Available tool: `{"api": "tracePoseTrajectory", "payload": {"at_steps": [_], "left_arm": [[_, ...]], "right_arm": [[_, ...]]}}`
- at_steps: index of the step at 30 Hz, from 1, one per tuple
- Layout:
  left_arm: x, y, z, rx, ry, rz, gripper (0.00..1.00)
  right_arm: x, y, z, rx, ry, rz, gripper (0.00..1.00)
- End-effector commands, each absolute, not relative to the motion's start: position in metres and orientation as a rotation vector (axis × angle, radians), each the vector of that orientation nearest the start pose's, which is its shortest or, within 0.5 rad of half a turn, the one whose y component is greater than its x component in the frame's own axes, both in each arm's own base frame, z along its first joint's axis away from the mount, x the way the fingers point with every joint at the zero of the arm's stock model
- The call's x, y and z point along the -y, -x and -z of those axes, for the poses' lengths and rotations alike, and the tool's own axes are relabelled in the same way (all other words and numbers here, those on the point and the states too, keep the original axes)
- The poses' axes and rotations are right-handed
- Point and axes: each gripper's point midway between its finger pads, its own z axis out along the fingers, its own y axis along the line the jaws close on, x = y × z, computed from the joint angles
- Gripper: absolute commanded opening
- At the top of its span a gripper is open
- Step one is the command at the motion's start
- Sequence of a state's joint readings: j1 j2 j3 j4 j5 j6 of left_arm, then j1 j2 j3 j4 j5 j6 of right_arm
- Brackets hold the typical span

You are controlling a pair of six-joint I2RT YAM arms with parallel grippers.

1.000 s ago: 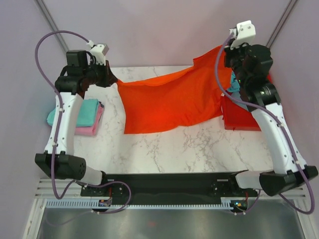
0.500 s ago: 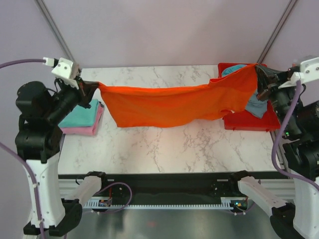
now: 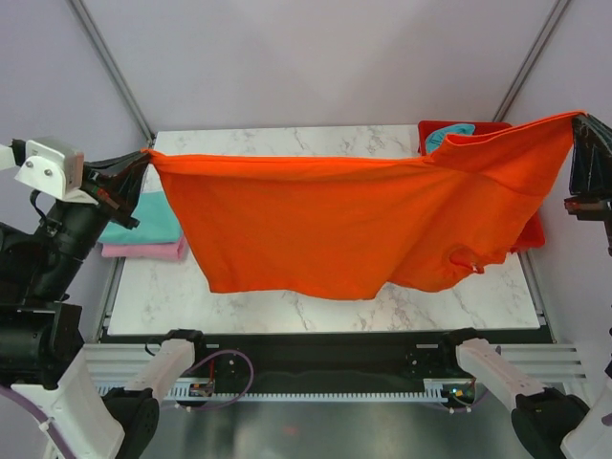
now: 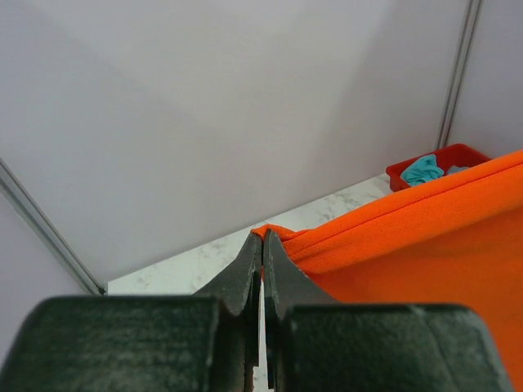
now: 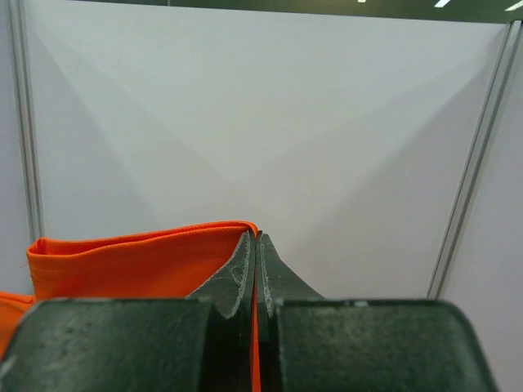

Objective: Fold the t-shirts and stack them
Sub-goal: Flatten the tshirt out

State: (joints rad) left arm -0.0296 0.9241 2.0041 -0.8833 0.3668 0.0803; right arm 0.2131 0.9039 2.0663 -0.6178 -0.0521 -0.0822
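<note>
The bright orange t-shirt (image 3: 335, 225) hangs spread wide in the air above the marble table (image 3: 316, 301), held by two corners. My left gripper (image 3: 145, 158) is shut on its left corner; the left wrist view shows the cloth (image 4: 409, 237) pinched at the fingertips (image 4: 263, 241). My right gripper (image 3: 577, 120) is shut on its right corner, high at the right edge; the right wrist view shows orange cloth (image 5: 139, 261) clamped between the fingers (image 5: 255, 245). A folded teal t-shirt (image 3: 143, 218) lies on a folded pink one (image 3: 143, 251) at the table's left.
A red plastic tray (image 3: 469, 129) at the back right holds a crumpled teal cloth (image 3: 451, 134); it also shows in the left wrist view (image 4: 441, 163). Grey walls enclose the cell on three sides. The hanging shirt hides much of the table.
Both arms have risen and spread further apart toward the near side, lifting the orange shirt off the table and stretching it out so it hangs wide.
</note>
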Motion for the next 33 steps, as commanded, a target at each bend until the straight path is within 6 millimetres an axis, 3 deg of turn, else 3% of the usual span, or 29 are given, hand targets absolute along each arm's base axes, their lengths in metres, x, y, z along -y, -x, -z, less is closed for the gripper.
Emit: {"api": "tracePoseTrajectory", "payload": {"at_steps": [1, 4, 6, 9, 10, 12, 13, 14, 15, 16, 18, 19, 21, 23, 24, 26, 27, 28, 29, 30, 31, 32, 33], "left_arm": [[0.058, -0.183, -0.583, -1.336, -0.368, 0.159, 0.02], [0.052, -0.203, -0.566, -1.393, -0.367, 0.126, 0.02], [0.048, -0.221, -0.538, -1.471, -0.377, 0.101, 0.02], [0.043, -0.233, -0.514, -1.525, -0.376, 0.071, 0.02], [0.042, -0.243, -0.491, -1.581, -0.373, 0.074, 0.02], [0.04, -0.255, -0.469, -1.637, -0.368, 0.071, 0.02], [0.04, -0.265, -0.443, -1.702, -0.365, 0.082, 0.02], [0.04, -0.274, -0.426, -1.748, -0.365, 0.092, 0.02], [0.041, -0.285, -0.4, -1.808, -0.366, 0.105, 0.02], [0.041, -0.292, -0.388, -1.83, -0.366, 0.112, 0.02], [0.043, -0.31, -0.348, -1.916, -0.367, 0.137, 0.02], [0.043, -0.322, -0.345, -1.9, -0.366, 0.132, 0.02], [0.041, -0.346, -0.317, -1.964, -0.37, 0.127, 0.02], [0.038, -0.368, -0.306, -1.976, -0.369, 0.101, 0.02], [0.037, -0.383, -0.287, -2.019, -0.372, 0.097, 0.02], [0.034, -0.403, -0.276, -2.021, -0.368, 0.072, 0.02], [0.033, -0.412, -0.269, -2.034, -0.372, 0.066, 0.02], [0.032, -0.424, -0.249, -2.079, -0.372, 0.066, 0.02], [0.029, -0.434, -0.241, -2.086, -0.361, 0.048, 0.02], [0.027, -0.441, -0.233, -2.096, -0.354, 0.037, 0.02], [0.026, -0.451, -0.211, -2.138, -0.352, 0.031, 0.02], [0.024, -0.461, -0.206, -2.129, -0.354, 0.013, 0.02], [0.024, -0.467, -0.199, -2.137, -0.356, 0.013, 0.02]], "right_arm": [[-0.039, -0.144, -0.676, -0.987, 0.188, -0.17, 0.0], [-0.044, -0.162, -0.667, -1.015, 0.195, -0.172, 0.0], [-0.05, -0.187, -0.642, -1.085, 0.213, -0.17, 0.0], [-0.057, -0.215, -0.606, -1.16, 0.237, -0.169, 0.0], [-0.059, -0.223, -0.598, -1.181, 0.244, -0.171, 0.0], [-0.065, -0.248, -0.567, -1.259, 0.251, -0.18, 0.0], [-0.068, -0.26, -0.558, -1.279, 0.251, -0.192, 0.0], [-0.074, -0.277, -0.532, -1.336, 0.268, -0.202, 0.0], [-0.079, -0.291, -0.515, -1.371, 0.277, -0.212, 0.0], [-0.082, -0.303, -0.507, -1.37, 0.286, -0.215, 0.0], [-0.091, -0.338, -0.456, -1.469, 0.316, -0.215, 0.0], [-0.093, -0.352, -0.448, -1.463, 0.322, -0.208, 0.0], [-0.101, -0.388, -0.402, -1.56, 0.364, -0.197, 0.0], [-0.105, -0.413, -0.386, -1.576, 0.376, -0.181, 0.0], [-0.11, -0.434, -0.357, -1.636, 0.394, -0.184, 0.0], [-0.115, -0.457, -0.336, -1.667, 0.413, -0.186, 0.0], [-0.119, -0.476, -0.302, -1.739, 0.42, -0.192, 0.0], [-0.12, -0.488, -0.298, -1.745, 0.418, -0.186, 0.0], [-0.122, -0.499, -0.285, -1.77, 0.418, -0.183, 0.0], [-0.123, -0.517, -0.249, -1.844, 0.417, -0.176, 0.0], [-0.121, -0.526, -0.235, -1.874, 0.411, -0.159, 0.0], [-0.12, -0.541, -0.236, -1.869, 0.407, -0.15, 0.0], [-0.121, -0.555, -0.199, -1.936, 0.411, -0.145, 0.0]]}}
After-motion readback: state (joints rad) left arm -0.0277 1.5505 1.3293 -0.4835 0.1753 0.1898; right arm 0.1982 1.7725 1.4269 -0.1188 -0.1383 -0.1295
